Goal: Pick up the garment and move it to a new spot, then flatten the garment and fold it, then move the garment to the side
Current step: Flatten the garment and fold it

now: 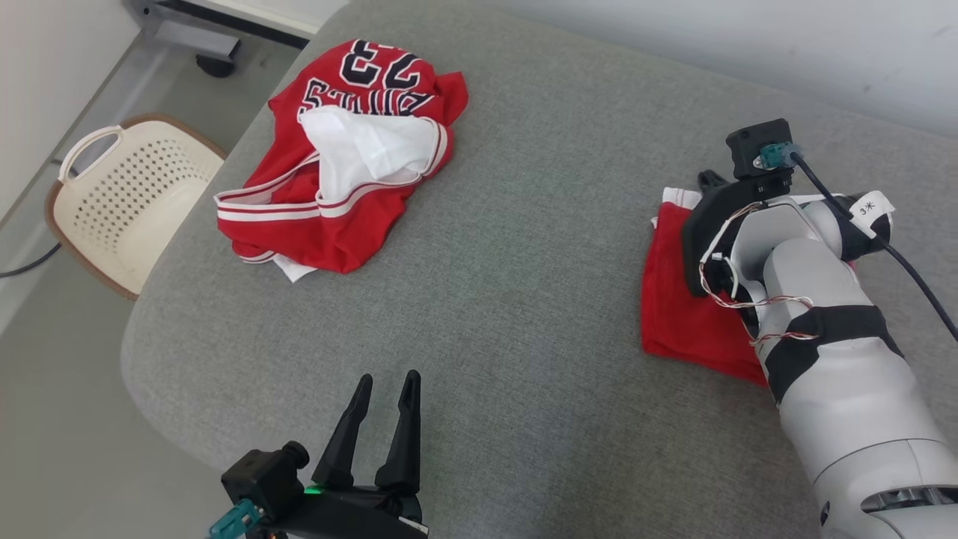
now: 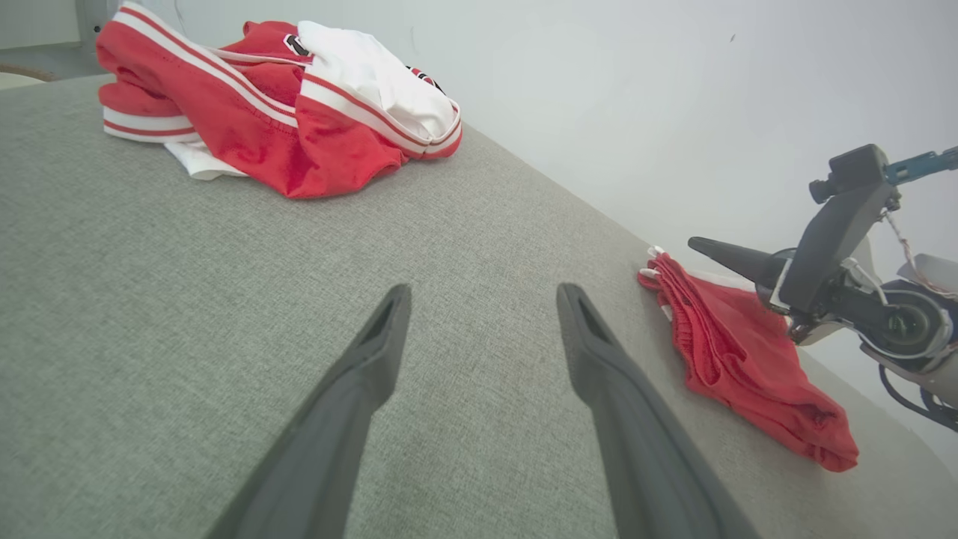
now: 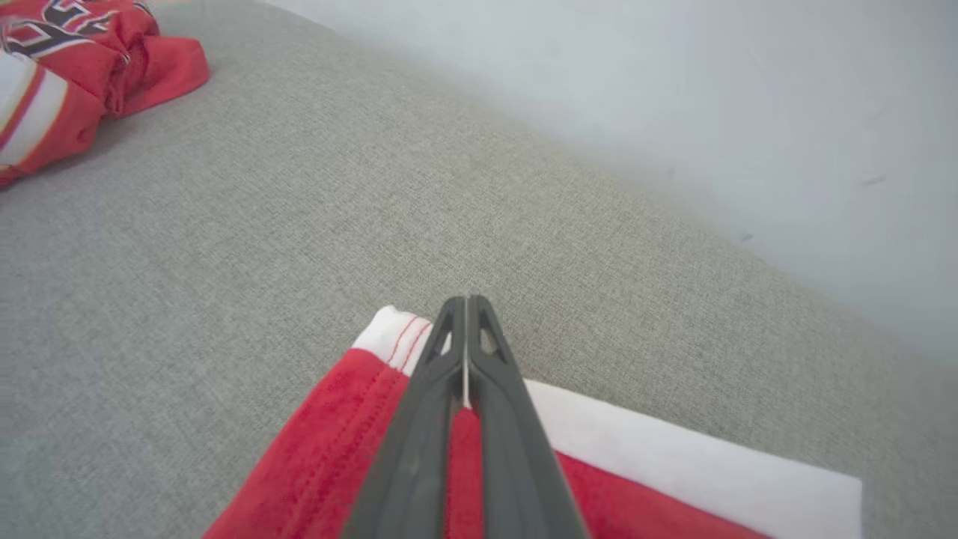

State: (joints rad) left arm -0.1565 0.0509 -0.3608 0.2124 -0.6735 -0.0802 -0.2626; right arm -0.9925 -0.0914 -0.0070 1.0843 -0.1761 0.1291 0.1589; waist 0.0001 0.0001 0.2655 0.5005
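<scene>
Pressing its fingers together, the right gripper (image 3: 465, 303) sits over the folded red garment (image 3: 329, 449), tips just past its white-banded edge, probably to flatten the fold or slide it aside; whether it touches the cloth is unclear. The left gripper (image 1: 388, 378) stands wide and empty, well apart from that garment, likely parked out of the way, with a crumpled red jersey (image 1: 344, 187) far ahead of it on the grey table top.
</scene>
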